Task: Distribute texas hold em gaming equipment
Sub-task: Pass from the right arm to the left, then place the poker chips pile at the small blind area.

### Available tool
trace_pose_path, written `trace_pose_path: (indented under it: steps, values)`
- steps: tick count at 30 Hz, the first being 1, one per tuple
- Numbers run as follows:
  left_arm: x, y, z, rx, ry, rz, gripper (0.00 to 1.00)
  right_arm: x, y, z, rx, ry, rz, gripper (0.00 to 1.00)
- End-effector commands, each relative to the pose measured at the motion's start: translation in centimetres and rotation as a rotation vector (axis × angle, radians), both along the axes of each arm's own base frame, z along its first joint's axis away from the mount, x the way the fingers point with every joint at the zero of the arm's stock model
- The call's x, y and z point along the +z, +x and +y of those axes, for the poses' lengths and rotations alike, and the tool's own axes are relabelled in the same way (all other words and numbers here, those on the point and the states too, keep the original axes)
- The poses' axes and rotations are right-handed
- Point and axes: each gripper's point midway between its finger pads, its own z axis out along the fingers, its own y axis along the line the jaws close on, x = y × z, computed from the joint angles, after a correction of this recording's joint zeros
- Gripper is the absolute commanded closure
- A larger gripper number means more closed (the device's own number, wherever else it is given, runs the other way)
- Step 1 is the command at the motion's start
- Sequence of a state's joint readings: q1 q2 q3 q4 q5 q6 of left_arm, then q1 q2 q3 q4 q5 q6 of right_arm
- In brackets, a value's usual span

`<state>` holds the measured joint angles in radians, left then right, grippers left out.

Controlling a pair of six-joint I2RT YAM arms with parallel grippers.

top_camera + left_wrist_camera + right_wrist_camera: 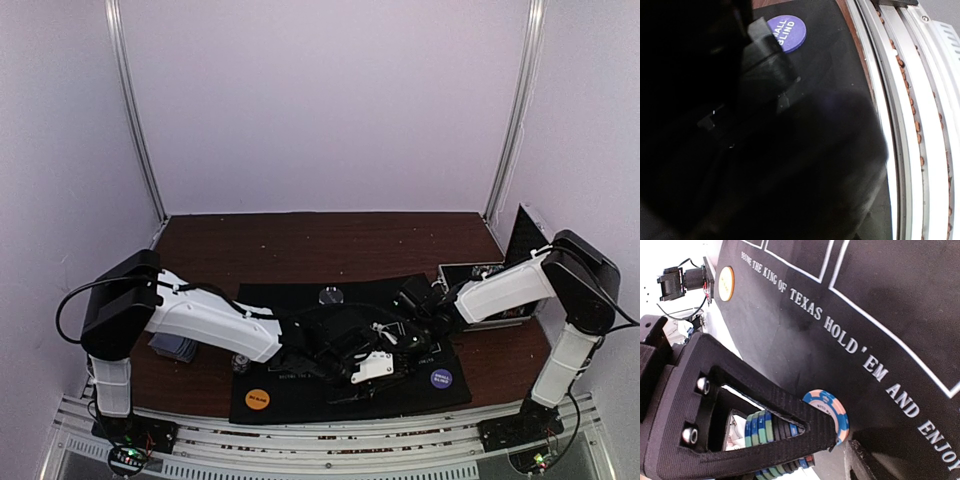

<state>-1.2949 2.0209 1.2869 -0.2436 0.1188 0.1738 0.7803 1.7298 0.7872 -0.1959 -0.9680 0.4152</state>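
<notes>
Chip stack (765,427) clamped between right jaws, just above black mat (765,355); left jaws' state unclear in shadow.

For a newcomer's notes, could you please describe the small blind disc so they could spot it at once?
Find the black mat on the brown table, then follow its near edge toward the robot's right. The small blind disc lies flat there, purple with white lettering; its coloured neighbour, the orange disc, sits at the other near corner.
</notes>
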Motion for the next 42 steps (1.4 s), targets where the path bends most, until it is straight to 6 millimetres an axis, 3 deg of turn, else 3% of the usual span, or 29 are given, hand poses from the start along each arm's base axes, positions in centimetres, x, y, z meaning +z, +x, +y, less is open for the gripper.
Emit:
trace_pose_path:
  steps: [1, 10, 18, 23, 30, 42]
  values:
    - [-6.0, -1.1, 4.9, 0.057, 0.265, 0.061, 1.0, -0.2, 2.6, -0.6, -0.173, -0.167, -0.051, 0.43]
    - [-5.8, -0.9, 6.0, 0.061, 0.278, 0.06, 1.0, 0.6, 2.3, -1.0, -0.163, -0.138, -0.035, 0.41]
    - [-4.4, -0.5, 4.7, 0.076, 0.205, 0.047, 1.0, 1.8, 2.2, -0.4, -0.215, 0.009, 0.06, 0.41]
    - [-3.8, -0.4, 4.2, 0.085, 0.18, 0.055, 1.0, 1.7, 2.1, -0.7, -0.226, 0.026, 0.074, 0.41]
    - [-3.4, -0.3, 4.5, 0.091, 0.169, 0.06, 1.0, 1.2, 2.4, -2.8, -0.259, -0.003, 0.075, 0.42]
    - [-2.6, -0.5, 3.9, 0.08, 0.161, 0.078, 1.0, 2.3, 2.8, -3.0, -0.251, 0.0, 0.057, 0.42]
